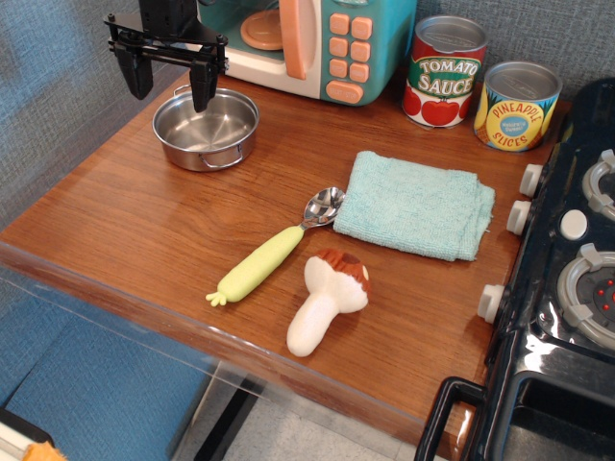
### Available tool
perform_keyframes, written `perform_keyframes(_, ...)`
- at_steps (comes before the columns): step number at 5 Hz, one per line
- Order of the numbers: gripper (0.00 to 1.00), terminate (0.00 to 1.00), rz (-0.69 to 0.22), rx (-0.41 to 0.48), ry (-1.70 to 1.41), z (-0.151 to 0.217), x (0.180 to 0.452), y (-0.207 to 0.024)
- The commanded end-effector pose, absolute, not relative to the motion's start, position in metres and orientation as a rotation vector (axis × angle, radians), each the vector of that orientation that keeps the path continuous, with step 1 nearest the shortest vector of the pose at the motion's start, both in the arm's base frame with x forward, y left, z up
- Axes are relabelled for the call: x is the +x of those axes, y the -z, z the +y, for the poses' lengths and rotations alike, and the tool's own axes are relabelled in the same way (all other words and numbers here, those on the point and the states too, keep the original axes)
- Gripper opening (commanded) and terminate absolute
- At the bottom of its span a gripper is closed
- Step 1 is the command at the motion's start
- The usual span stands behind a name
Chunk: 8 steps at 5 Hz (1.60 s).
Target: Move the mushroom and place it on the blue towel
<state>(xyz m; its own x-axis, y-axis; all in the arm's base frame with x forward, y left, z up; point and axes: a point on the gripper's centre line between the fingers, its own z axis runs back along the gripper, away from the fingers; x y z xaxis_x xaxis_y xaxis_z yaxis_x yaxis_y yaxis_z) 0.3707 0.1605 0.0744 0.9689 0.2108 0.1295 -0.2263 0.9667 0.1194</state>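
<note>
The bench point(125, 221) is glossy wood grain. The blue towel point(415, 205) is rough terry cloth, the mushroom point(327, 300) soft matt plush. The pot point(206, 128) and spoon point(276, 247) bowl are shiny metal, the spoon's handle matt yellow-green.

A toy play-kitchen: pastel toy microwave point(307, 43) at the far edge, black toy stove point(567, 288) right, wooden table point(144, 221).

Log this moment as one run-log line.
claw: open, empty, above steel pot | mushroom: lying on table, beside spoon | blue towel: bare | placement: not started
</note>
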Motion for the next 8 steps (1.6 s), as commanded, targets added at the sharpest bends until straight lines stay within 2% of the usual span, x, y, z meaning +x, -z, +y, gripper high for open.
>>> perform_keyframes(1,1.00,0.00,-0.116,0.134,-0.221,0.161,0.371,-0.074)
perform_keyframes(3,1.00,0.00,-0.161,0.178,-0.072,0.104,0.350,-0.078)
perform_keyframes(4,1.00,0.00,-0.213,0.198,0.016,0.070,0.333,-0.086)
perform_keyframes(6,1.00,0.00,-0.201,0.144,0.167,0.016,0.300,-0.073)
perform_keyframes(8,1.00,0.00,-0.205,0.068,0.142,-0.002,0.291,-0.086)
